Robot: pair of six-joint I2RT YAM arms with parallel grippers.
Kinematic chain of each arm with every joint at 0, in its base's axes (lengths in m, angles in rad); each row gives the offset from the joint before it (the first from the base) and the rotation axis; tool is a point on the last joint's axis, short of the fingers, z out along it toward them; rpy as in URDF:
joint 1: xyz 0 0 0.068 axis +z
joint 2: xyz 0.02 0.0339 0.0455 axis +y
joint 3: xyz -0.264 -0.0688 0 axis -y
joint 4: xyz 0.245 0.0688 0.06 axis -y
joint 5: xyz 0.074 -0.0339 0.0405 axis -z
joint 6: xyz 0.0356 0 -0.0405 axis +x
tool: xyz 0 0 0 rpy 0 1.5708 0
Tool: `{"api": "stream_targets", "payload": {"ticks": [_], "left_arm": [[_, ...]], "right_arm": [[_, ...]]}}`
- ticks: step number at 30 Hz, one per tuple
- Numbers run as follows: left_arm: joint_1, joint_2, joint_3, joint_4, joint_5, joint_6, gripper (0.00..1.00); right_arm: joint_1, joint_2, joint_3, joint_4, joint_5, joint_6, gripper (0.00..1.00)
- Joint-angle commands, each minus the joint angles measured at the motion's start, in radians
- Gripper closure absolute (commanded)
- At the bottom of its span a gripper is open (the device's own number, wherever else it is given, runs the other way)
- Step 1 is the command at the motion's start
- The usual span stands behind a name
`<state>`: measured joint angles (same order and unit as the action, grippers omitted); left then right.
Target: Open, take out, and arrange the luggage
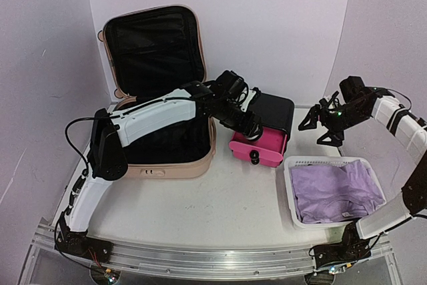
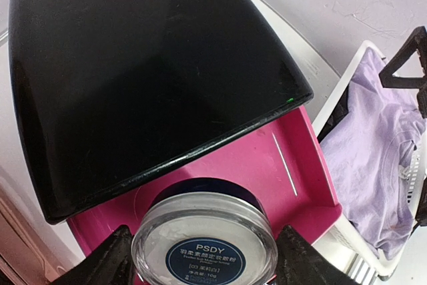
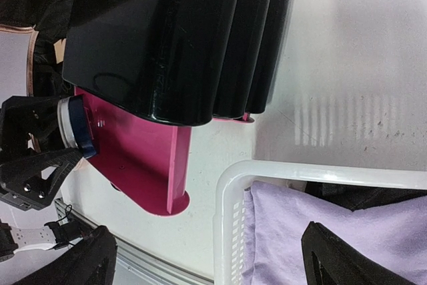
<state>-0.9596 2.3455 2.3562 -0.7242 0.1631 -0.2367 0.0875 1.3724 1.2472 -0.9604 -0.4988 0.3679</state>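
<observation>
A jar (image 2: 203,248) is gripped in left pincer (image 2: 203,263), right pincer (image 1: 319,131) wide, pale pink luggage (image 1: 170,168) open, black-lined.

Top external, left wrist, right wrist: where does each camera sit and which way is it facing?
Top external: above, behind the bases, looking down at the open luggage; both arms show.
Left wrist: looks past the left gripper at the jar it holds over the pink drawer.
Right wrist: faces the drawer box and basket; right gripper open.
Shared: both wrist views show jar, drawer, basket.
</observation>
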Motion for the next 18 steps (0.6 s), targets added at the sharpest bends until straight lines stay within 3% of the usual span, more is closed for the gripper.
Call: {"api": "stream_targets", "payload": {"ticks": [1, 5, 10, 15, 18], "left_arm": [[-0.002, -0.072, 0.035, 0.03, 0.015, 0.017, 0.24], [-0.002, -0.115, 0.022, 0.028, 0.031, 0.045, 0.14], [0.009, -0.164, -0.001, 0.011, 0.021, 0.052, 0.12], [0.048, -0.307, -0.109, 0.011, -0.002, 0.055, 0.11], [0.084, -0.429, -0.243, 0.012, -0.041, 0.049, 0.11]], "right_arm": [[0.008, -0.019, 0.003, 0.021, -0.02, -0.024, 0.02], [0.055, -0.004, 0.026, -0.012, 0.036, -0.095, 0.02], [0.153, 0.03, 0.108, -0.088, 0.109, -0.217, 0.02], [0.324, 0.063, 0.179, -0.15, 0.314, -0.415, 0.02], [0.503, 0.106, 0.222, -0.193, 0.522, -0.547, 0.02]]}}
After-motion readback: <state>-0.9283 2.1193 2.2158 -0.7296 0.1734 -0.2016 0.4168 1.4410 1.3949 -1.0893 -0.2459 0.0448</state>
